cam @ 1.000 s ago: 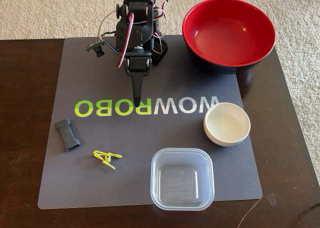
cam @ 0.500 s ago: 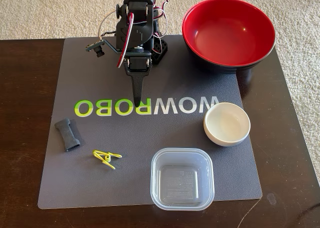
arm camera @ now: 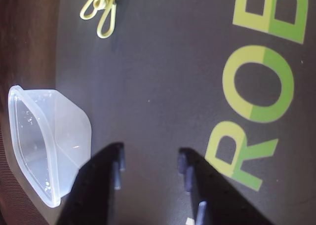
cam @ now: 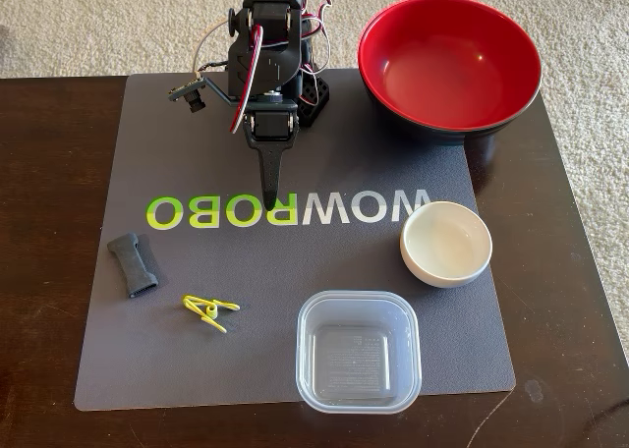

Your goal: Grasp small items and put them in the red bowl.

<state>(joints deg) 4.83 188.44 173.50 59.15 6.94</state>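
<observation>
Nothing has moved over the last second: the gripper (arm camera: 149, 162) hangs with jaws parted and empty above the mat's lettering, all four small items untouched, the red bowl (cam: 449, 65) empty at the tabletop's far right corner.

Dark wooden table (cam: 49, 173) on beige carpet (cam: 98, 26), daylit.

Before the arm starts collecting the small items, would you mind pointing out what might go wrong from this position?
1. The yellow-green wire clip is thin and lies flat on the mat; the open gripper could close over it without catching it.
2. The clear square plastic tub looks wider than the gap between the jaws, so only a rim grasp seems feasible, and it may slip.
3. The small cream round bowl sits below the red bowl, so a low carry might clip it.
</observation>
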